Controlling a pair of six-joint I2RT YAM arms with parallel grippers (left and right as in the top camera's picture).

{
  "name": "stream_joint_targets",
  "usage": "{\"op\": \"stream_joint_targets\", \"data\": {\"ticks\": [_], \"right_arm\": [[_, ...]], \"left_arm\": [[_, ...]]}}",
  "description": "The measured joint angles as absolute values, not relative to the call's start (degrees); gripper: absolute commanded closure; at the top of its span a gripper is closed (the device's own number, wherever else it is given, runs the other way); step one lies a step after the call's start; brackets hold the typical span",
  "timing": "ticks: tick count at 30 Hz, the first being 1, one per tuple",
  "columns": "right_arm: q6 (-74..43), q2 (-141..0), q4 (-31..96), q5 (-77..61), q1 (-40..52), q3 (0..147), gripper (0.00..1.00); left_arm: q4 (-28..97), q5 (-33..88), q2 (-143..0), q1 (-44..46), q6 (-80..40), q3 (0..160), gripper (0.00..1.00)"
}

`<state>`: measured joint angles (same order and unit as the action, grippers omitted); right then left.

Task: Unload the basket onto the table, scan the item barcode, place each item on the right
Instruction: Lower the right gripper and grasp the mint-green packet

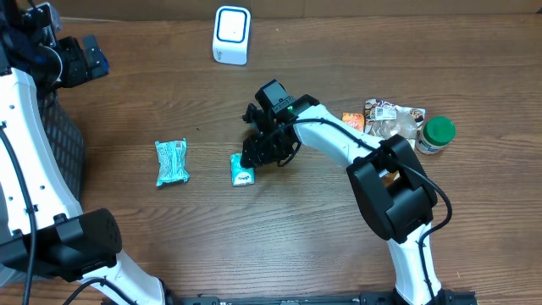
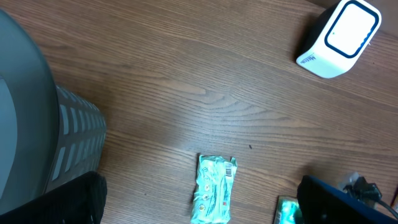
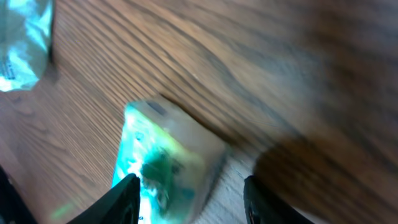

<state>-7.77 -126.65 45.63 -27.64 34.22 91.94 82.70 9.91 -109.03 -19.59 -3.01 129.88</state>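
Overhead, I am reaching my right arm [image 1: 339, 140] across the counter [image 1: 169, 229] and holding the right jaws over the small green pack [image 1: 243, 169], which is lying flat on the wood, well short of the white scanner [image 1: 232, 34] at the far edge. A larger teal packet [image 1: 172, 162] is lying to its left, apart from it. My left jaws are waiting spread and empty near the far left corner.

From the left wrist, I am seeing only a corner of the small green pack [image 2: 287, 211] at the bottom edge, with the scanner [image 2: 341, 34] up at the top right showing its face towards the open counter. The teal packet [image 2: 214, 186] is showing a barcode near one end; I cannot tell where the small pack's code is.

From the right wrist, which is blurred, my right jaws are standing spread, pinching nothing. The pack [image 3: 165, 158] is sitting off-centre, close to one of my fingertips [image 3: 127, 190] and clear of the other.

To do this well, I am judging that I should centre the pack between both fingertips before closing, grip it by its narrow sides so no printed face gets covered, lift it straight, then present each face squarely to the scanner window. Closing off-centre risks flipping it away.
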Motion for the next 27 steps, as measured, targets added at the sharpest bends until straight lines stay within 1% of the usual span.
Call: {"op": "stream_joint_targets", "data": {"ticks": [5,11,17,21,24,25,27], "right_arm": [[-15.31,-126.58,50.28,-27.59,33.54,92.27,0.62],[-18.63,-126.58,53.98,-27.97,34.17,92.36,0.62],[-19.99,-126.58,53.89,-27.94,37.32,92.36,0.62],[-22.72,-126.56,53.08,-27.59,38.3,92.36,0.69],[-25.41,-126.56,52.97,-26.24,38.24,92.36,0.76],[-26.13,-126.54,52.38,-25.5,38.24,92.36,0.81],[-26.52,-126.5,51.07,-24.69,38.24,92.36,0.81]], "left_arm": [[82.7,9.91,-109.03,-19.59,-3.01,129.88,0.0],[82.72,9.91,-109.03,-19.59,-3.01,129.88,0.0],[82.7,9.91,-109.03,-19.59,-3.01,129.88,0.0],[82.72,9.91,-109.03,-19.59,-3.01,129.88,0.0],[82.7,9.91,-109.03,-19.59,-3.01,129.88,0.0],[82.72,9.91,-109.03,-19.59,-3.01,129.88,0.0],[82.7,9.91,-109.03,-19.59,-3.01,129.88,0.0]]}}
